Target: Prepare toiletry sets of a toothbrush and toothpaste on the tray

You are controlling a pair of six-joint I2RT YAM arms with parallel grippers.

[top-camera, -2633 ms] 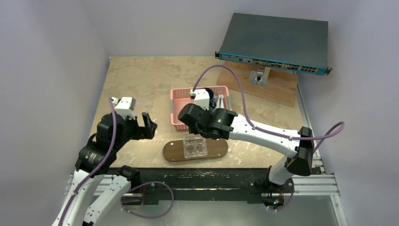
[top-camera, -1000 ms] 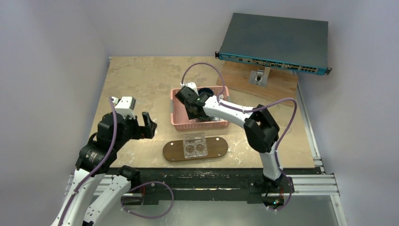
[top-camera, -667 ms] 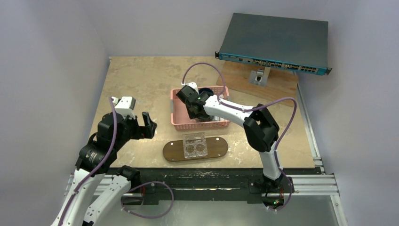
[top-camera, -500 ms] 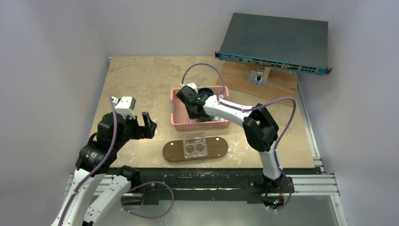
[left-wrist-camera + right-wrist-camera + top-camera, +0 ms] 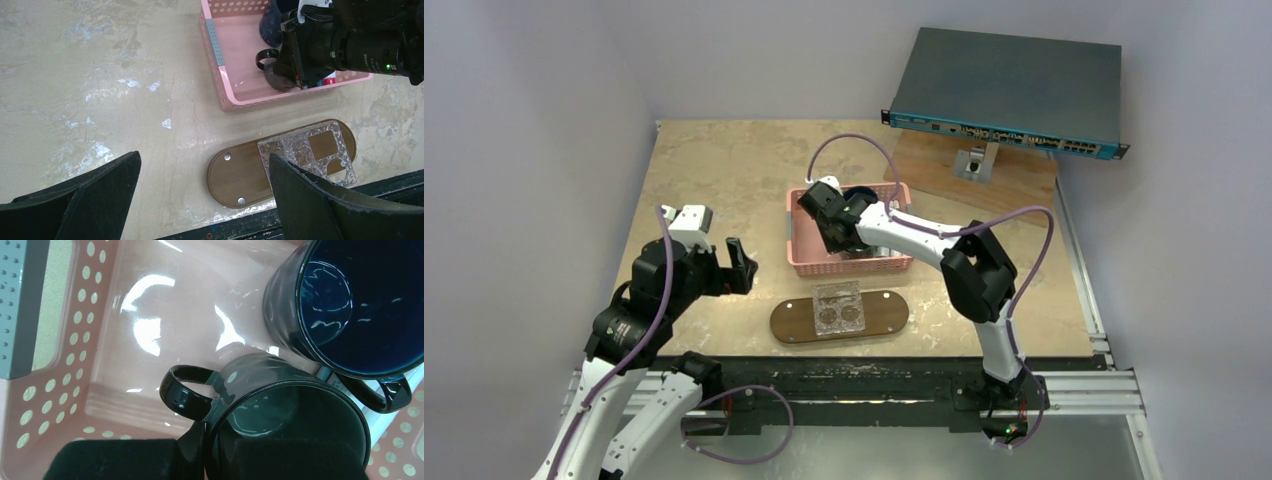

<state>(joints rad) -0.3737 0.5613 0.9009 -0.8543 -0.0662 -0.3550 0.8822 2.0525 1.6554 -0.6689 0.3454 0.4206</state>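
Since the earliest view the right arm has swung off the basket's near rim and reached down inside; over the last second it has barely shifted. The right gripper point(image 5: 212, 457) sits low in the pink basket point(image 5: 60, 390), its black pads cut off by the bottom edge of the wrist view. One pad lies outside the dark grey mug point(image 5: 280, 410), by its handle, and the other inside the rim, so the jaws stand narrow with the mug wall between them. They press on it. A dark blue mug point(image 5: 360, 300) stands against the grey one. Under its handle a pale sliver shows, too hidden to name as the toothpaste, and the toothbrush cannot be made out. From above, the right forearm covers the basket's middle, with the elbow raised to the basket's right. The tray point(image 5: 240, 175) lies on the table point(image 5: 75, 75) just on the near side of the basket, a clear moulded holder point(image 5: 310, 155) across its middle. The left gripper point(image 5: 204, 159) hangs wide open left of the tray, touching nothing, its arm folded back.
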